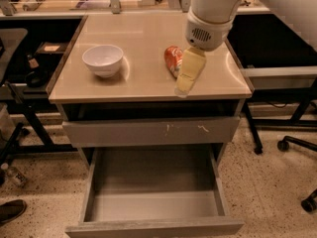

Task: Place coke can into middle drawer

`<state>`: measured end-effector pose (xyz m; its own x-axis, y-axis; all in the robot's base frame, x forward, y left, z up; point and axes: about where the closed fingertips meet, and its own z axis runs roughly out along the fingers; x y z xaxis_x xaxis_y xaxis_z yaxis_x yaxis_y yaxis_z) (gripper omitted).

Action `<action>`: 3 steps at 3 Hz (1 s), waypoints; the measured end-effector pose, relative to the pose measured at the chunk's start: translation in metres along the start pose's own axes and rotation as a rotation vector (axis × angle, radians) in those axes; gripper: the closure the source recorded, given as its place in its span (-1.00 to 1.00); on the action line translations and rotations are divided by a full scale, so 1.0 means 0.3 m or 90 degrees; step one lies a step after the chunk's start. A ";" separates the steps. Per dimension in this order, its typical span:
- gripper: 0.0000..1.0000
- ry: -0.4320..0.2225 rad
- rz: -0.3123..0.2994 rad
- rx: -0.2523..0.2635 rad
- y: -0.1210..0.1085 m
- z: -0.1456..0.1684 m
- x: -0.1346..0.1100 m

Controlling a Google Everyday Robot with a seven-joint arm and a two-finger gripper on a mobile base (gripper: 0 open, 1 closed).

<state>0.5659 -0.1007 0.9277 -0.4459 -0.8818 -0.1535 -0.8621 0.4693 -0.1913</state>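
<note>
Near the bench [133, 83] front edge: gripper before the coke can

Below the bench top, the middle drawer [153, 175] stands pulled out, its grey floor in plain view. Above it is a shut drawer front [148, 132] with white scratch marks. Over the front edge, right of centre, the gripper [184, 86] hangs tilted, tip down; whether it is wide or narrow cannot be told. Just behind it the coke can [172, 57] lies on its side, partly hidden; touching or apart is unclear. A white bowl [103, 59] stands towards the left edge
</note>
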 end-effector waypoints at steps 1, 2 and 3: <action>-1.00 -0.001 0.000 0.000 0.004 0.002 -0.009; -1.00 -0.006 0.025 -0.016 -0.032 0.044 -0.022; -1.00 -0.003 0.071 -0.038 -0.116 0.114 -0.087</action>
<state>0.6159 -0.0925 0.9052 -0.5384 -0.8244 -0.1747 -0.8203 0.5602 -0.1154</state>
